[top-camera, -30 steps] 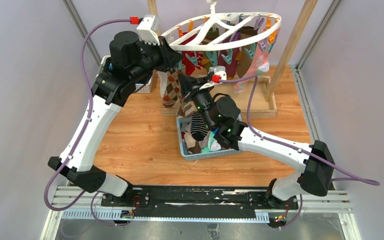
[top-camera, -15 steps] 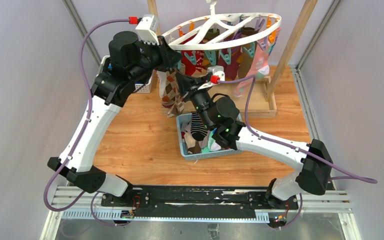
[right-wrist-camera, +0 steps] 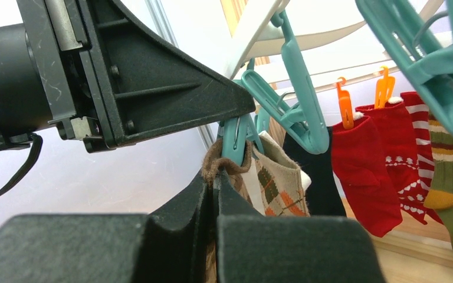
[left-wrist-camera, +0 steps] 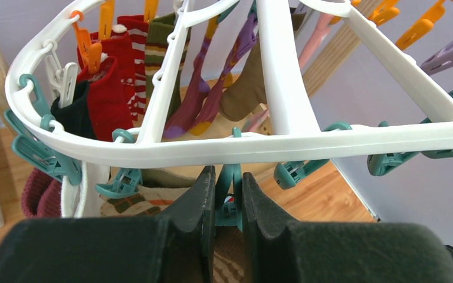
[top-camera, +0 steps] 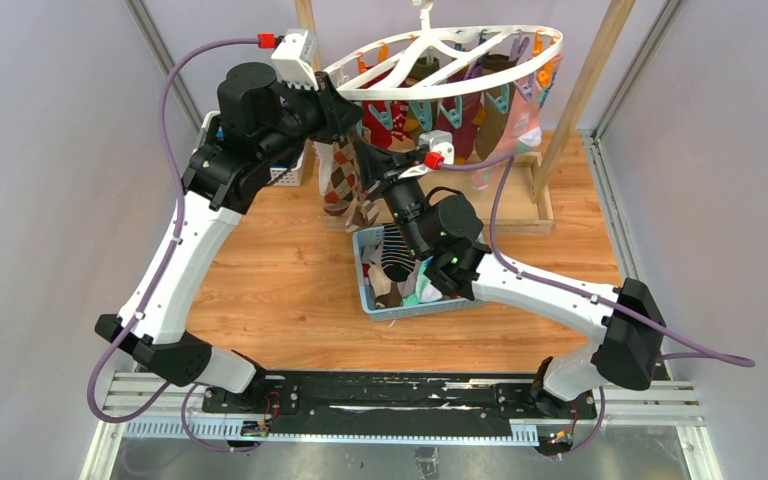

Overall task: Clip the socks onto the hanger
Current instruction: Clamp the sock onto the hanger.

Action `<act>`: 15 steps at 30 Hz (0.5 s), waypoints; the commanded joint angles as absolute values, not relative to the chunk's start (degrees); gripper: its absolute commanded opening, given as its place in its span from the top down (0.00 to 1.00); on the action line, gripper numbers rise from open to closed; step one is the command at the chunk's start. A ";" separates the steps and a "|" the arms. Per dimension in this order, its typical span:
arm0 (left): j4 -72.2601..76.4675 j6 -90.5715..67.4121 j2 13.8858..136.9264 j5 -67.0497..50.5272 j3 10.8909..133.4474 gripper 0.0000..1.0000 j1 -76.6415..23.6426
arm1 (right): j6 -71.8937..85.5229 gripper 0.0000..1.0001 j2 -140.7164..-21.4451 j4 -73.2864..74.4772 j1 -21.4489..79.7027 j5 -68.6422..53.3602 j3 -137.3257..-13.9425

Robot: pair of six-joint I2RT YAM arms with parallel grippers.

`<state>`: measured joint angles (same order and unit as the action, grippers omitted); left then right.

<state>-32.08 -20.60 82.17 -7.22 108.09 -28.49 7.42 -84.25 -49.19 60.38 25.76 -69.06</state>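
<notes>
The white oval hanger (top-camera: 550, 52) hangs at the back with several socks clipped on. My left gripper (top-camera: 352, 125) is under its near rim (left-wrist-camera: 212, 150), shut on a teal clip (left-wrist-camera: 231, 194). My right gripper (top-camera: 368, 160) is just below it, shut on a brown patterned sock (right-wrist-camera: 212, 162). It holds the cuff up against that teal clip (right-wrist-camera: 235, 141). An argyle sock (right-wrist-camera: 277, 183) hangs right behind the clip, with black and red socks (right-wrist-camera: 360, 159) beyond. More socks lie in the blue basket (top-camera: 460, 303).
Two slanted wooden posts (top-camera: 585, 90) and a wooden base frame (top-camera: 530, 215) carry the hanger. A white basket (top-camera: 285, 175) stands at the back left behind my left arm. Other teal clips (left-wrist-camera: 124, 181) and orange clips (left-wrist-camera: 85, 44) dangle from the rim.
My right gripper has risen with the brown sock, bringing its cuff up to the teal clip. My left gripper has stayed on the clip.
</notes>
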 commanded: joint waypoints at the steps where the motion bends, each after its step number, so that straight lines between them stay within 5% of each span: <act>1: -36.76 -20.29 80.53 -4.92 107.18 0.97 -28.21 | 5.00 1.00 -84.13 -53.00 61.26 27.29 -69.86; 9: -36.76 -20.30 80.50 -5.01 107.48 0.86 -28.21 | 3.30 1.00 -84.74 -53.02 61.17 27.43 -69.77; 15: -36.76 -20.12 80.24 -4.76 107.57 0.56 -28.21 | 3.02 1.00 -84.80 -52.65 61.06 27.59 -68.92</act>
<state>-32.95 -20.58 81.95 -6.42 108.05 -28.47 4.43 -84.36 -49.95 60.38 26.13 -69.06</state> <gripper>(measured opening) 0.383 0.014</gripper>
